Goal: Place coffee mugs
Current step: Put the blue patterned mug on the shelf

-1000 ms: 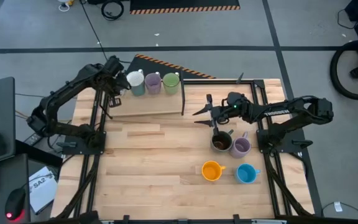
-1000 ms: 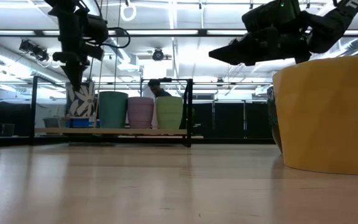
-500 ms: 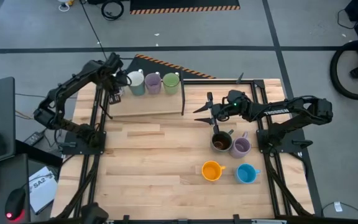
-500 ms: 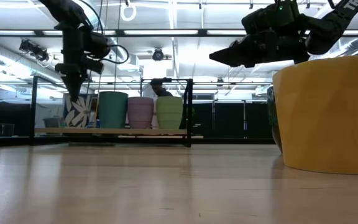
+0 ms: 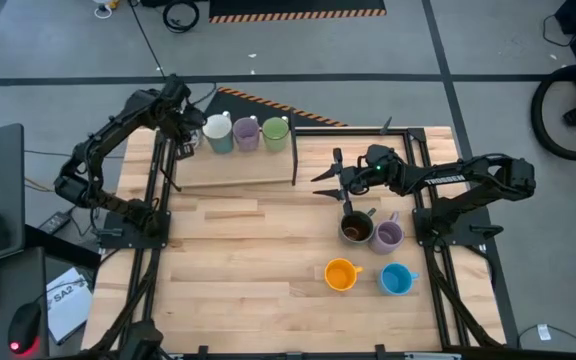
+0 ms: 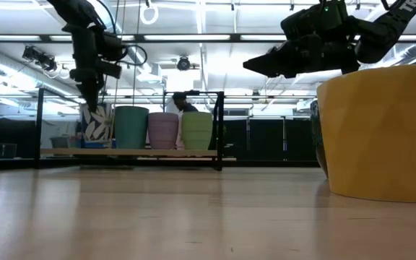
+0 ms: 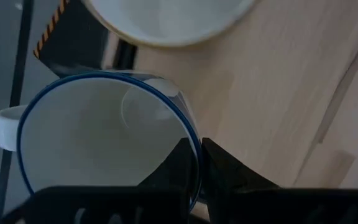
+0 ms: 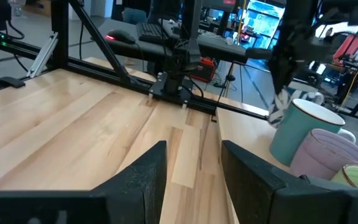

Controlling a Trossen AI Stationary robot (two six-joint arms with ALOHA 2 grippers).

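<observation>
I have the left gripper (image 6: pixel 91 97) with its jaws clamped on the rim of a white mug (image 7: pixel 101 140), and over the last second it has carried that mug back toward the far left end of the wooden tray (image 5: pixel 238 170), beside the teal mug (image 6: pixel 131 127). It looks nearly ready to set down. The right gripper (image 5: pixel 326 179) hovers, jaws apart and empty, over the brown mug (image 5: pixel 356 229).

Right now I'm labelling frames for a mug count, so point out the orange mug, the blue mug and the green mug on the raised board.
orange mug (image 5: pixel 340 275), high view, on its inside bottom.
blue mug (image 5: pixel 396 280), high view, on its open top.
green mug (image 5: pixel 275 130), high view, on its open top.
</observation>
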